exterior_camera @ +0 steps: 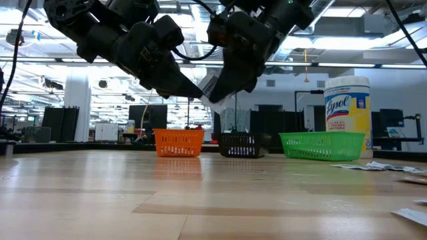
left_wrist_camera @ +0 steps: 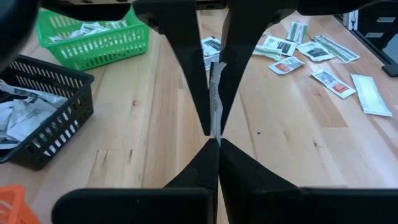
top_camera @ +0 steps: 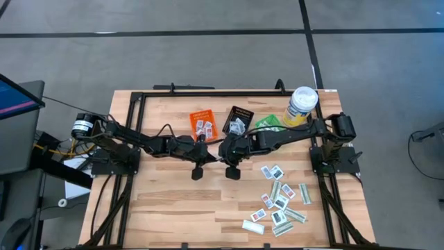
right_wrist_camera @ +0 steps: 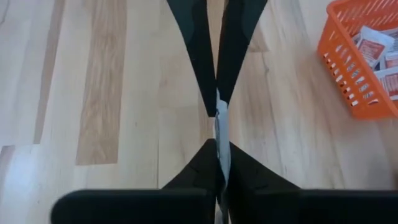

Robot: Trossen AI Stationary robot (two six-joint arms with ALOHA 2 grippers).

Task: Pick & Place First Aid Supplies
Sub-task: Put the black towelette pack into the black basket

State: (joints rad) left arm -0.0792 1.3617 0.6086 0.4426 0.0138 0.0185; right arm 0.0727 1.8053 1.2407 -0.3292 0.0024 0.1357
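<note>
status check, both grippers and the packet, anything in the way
Left gripper and right gripper both shut on one packet, held edge-on above mid-table between them. Loose packets lie to the right. Nothing blocking the bins.

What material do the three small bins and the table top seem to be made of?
The orange bin, black bin and green bin look like moulded plastic: thin slotted lattice walls in one uniform colour each. The table top looks like wood, probably jointed planks with a smooth clear finish: grain lines, differently toned strips and a faint sheen show.
</note>
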